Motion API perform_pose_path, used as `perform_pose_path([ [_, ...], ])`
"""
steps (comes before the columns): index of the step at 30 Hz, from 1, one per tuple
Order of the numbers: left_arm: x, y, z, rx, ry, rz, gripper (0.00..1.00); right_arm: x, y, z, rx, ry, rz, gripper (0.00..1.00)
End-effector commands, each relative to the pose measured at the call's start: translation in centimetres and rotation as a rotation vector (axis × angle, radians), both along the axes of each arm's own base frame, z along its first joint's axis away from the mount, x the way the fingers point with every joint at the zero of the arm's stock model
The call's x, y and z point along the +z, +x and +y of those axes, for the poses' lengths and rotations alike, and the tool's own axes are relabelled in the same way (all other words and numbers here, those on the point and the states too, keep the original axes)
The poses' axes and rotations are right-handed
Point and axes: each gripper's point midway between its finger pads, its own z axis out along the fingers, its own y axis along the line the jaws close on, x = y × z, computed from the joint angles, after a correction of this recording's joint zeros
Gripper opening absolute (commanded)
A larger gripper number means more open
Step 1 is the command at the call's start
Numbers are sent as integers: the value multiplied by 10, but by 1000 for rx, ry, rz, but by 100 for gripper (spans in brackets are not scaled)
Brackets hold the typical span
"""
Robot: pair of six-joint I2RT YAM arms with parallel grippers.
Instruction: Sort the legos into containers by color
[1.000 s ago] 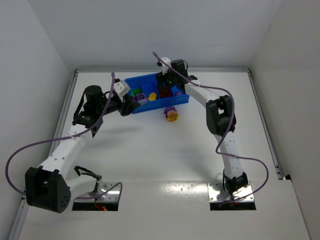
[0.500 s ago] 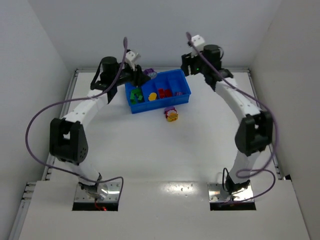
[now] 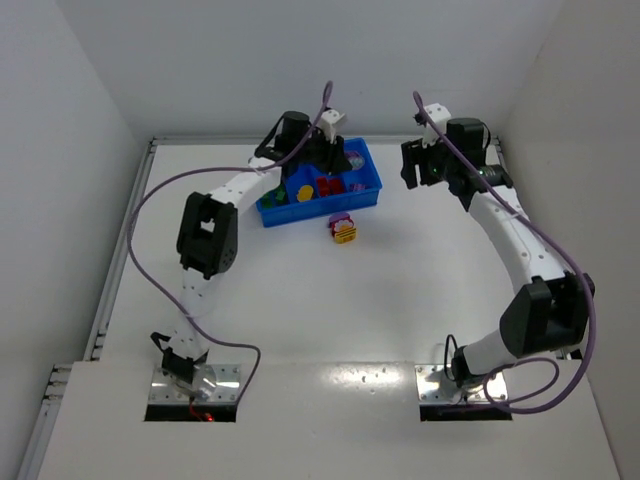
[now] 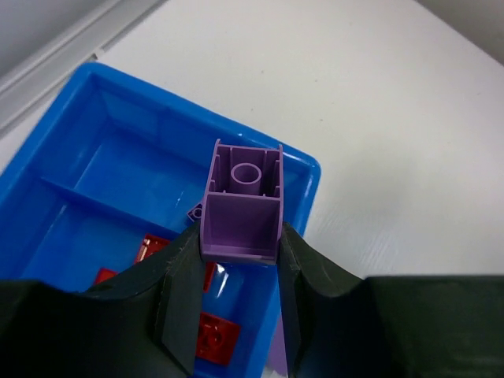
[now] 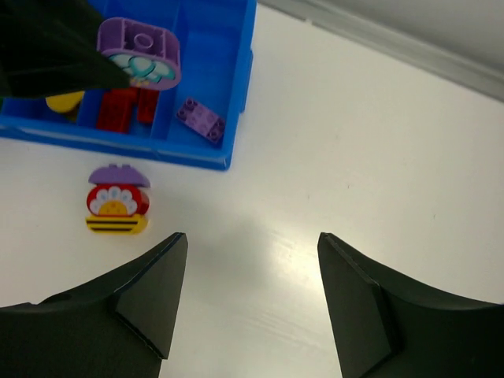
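Left gripper pinches a purple plastic brick by its sides, hollow underside facing the wrist camera. It hangs over the right part of the bright blue four-compartment plastic tray, where a flat purple brick lies in the rightmost compartment and red bricks in the one to its left. Right gripper hangs over the white table to the right of the tray, jaws spread with nothing between them. A small stack of purple, red and yellow bricks stands on the table just beside the tray's near wall.
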Motion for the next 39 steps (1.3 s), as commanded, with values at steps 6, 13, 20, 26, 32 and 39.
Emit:
perform_pose_path([
  [6, -32, 28, -24, 26, 20, 32, 10, 18, -19, -7, 6, 30, 28, 70],
  [13, -53, 35, -31, 38, 36, 45, 58, 13, -25, 0, 57, 53, 63, 70],
  [20, -1, 20, -34, -24, -31, -57, 78, -19, -36, 26, 146, 124, 158, 70],
  [26, 112, 8, 25, 134, -222, -151, 87, -52, -47, 69, 204, 146, 154, 73],
  [32, 134, -9, 101, 365, -122, -59, 100, -97, -45, 96, 150, 121, 268, 73],
  [39, 134, -34, 184, 594, -101, -20, 100, -149, -46, 131, 118, 79, 349, 75],
])
